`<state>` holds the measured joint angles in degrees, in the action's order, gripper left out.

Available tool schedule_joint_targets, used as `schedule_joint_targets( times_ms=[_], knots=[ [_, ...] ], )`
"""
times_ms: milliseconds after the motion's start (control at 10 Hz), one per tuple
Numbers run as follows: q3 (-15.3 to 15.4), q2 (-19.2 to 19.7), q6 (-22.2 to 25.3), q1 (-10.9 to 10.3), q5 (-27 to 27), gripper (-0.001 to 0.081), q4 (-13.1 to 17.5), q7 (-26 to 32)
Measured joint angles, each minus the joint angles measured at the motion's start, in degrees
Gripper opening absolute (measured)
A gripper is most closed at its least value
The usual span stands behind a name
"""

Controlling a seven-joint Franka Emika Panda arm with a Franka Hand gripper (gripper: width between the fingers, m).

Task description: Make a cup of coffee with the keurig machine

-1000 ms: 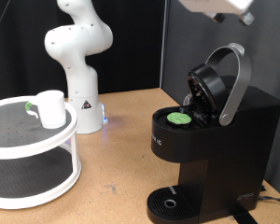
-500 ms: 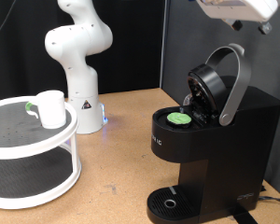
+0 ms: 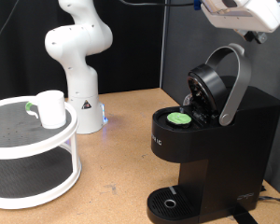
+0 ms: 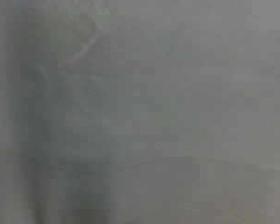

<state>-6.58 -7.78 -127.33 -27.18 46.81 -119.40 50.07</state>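
Note:
The black keurig machine stands at the exterior view's right with its lid raised and its silver-grey handle up. A green-topped pod sits in the open pod holder. The white cup stands on the top shelf of a round white rack at the exterior view's left. Part of my arm's white hand shows at the exterior view's top right, above the machine. A dark fingertip shows below the hand. The wrist view is a blurred plain grey surface.
A white robot arm base stands at the back, behind the rack. Part of the handle of the cup on the rack is green. The circular drip tray is bare. Wooden table lies between rack and machine.
My hand has moved to the exterior view's right and slightly down along the top edge. The machine, pod and cup have not moved.

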Motion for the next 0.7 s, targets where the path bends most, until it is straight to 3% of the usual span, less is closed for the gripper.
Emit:
schedule_joint_targets(
  times_ms=[100, 200, 300, 400, 700],
  knots=[
    [0.02, 0.02, -0.76, 0.01, -0.87, 0.0322, -0.27, -0.01],
    [0.01, 0.06, -1.03, 0.07, -1.82, 0.0132, -0.49, -0.26],
    [-0.03, 0.15, -1.06, 0.21, -2.49, 0.0132, -0.64, -0.55],
    [-0.17, 0.25, -1.06, 0.3, -2.76, 0.0027, -0.78, -0.55],
    [-0.61, 0.3, -0.98, 0.71, -2.92, 0.0002, -1.34, -0.39]
  ],
)
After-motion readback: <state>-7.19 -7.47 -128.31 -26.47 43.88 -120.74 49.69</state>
